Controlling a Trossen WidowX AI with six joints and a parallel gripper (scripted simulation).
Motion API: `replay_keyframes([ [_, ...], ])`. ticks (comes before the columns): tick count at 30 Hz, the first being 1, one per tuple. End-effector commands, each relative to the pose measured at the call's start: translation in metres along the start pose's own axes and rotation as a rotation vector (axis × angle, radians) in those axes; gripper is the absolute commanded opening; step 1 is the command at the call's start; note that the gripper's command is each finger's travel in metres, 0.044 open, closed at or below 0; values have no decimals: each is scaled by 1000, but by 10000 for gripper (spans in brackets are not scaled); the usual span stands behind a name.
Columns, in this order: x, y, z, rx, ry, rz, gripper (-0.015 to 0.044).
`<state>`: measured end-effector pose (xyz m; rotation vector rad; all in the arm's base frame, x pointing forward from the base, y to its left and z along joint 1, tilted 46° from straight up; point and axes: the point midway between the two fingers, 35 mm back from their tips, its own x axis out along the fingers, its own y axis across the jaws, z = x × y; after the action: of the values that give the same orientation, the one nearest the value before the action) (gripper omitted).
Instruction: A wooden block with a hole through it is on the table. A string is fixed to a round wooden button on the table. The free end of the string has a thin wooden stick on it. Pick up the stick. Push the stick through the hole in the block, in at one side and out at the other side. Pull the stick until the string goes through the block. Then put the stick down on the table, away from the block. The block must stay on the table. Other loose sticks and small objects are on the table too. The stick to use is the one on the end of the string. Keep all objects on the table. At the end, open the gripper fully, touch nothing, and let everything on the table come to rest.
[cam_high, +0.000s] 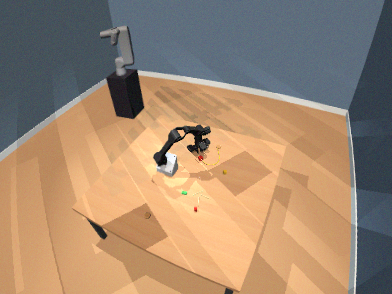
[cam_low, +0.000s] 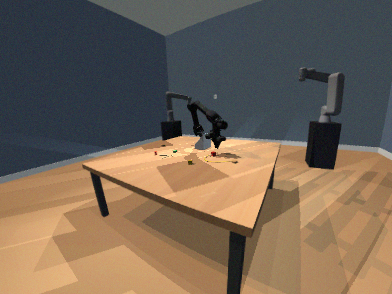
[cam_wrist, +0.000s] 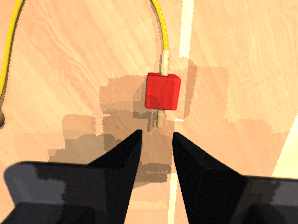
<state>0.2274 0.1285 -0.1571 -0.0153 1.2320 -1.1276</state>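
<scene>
The block (cam_wrist: 163, 92) (cam_high: 200, 158) (cam_low: 213, 153) is red and sits on the table. The stick runs through its hole: a pale end (cam_wrist: 164, 62) with the yellow string (cam_wrist: 163, 30) shows on the far side in the wrist view, and a short darker end (cam_wrist: 160, 119) sticks out on the side toward the fingers. The string curves round to the brown button (cam_wrist: 1, 119) (cam_high: 218, 147) (cam_low: 235, 162), cut off at the wrist view's left edge. My gripper (cam_wrist: 157, 135) is partly open and empty; its fingertips are just short of the darker end. Their height above the table is hard to tell.
A yellow piece (cam_high: 225, 172) (cam_low: 190, 162), a green piece (cam_high: 184, 192) (cam_low: 175, 151), a small red piece (cam_high: 195, 209) (cam_low: 155, 153) and a brown ring-like object (cam_high: 147, 215) lie elsewhere on the table. Thin loose sticks lie between the green and small red pieces.
</scene>
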Motion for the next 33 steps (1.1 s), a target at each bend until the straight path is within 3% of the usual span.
replay_keyframes([
  [1, 10, -1, 0, -7, -6, -8, 121],
  [31, 46, -5, 0, -6, -8, -10, 121],
  [33, 45, -4, 0, -1, -2, -7, 68],
])
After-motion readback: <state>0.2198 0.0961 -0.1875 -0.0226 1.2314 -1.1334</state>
